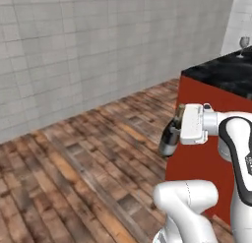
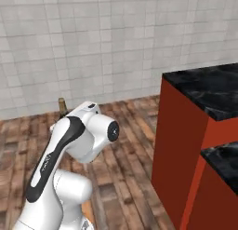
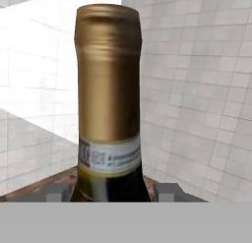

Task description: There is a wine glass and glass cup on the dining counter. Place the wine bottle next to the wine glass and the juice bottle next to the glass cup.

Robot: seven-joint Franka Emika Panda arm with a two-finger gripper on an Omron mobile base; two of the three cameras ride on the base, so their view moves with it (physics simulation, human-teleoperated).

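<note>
Wine bottle (image 3: 109,109) pinched high by the tool (image 1: 173,134), carried off the floor left of the red-based table (image 1: 221,75); far wine glass (image 1: 243,43) risks toppling if 1 swinging bottle clips it.

wine bottle (image 3: 108,104) base visible, wine glass (image 1: 243,42) tiny
</note>
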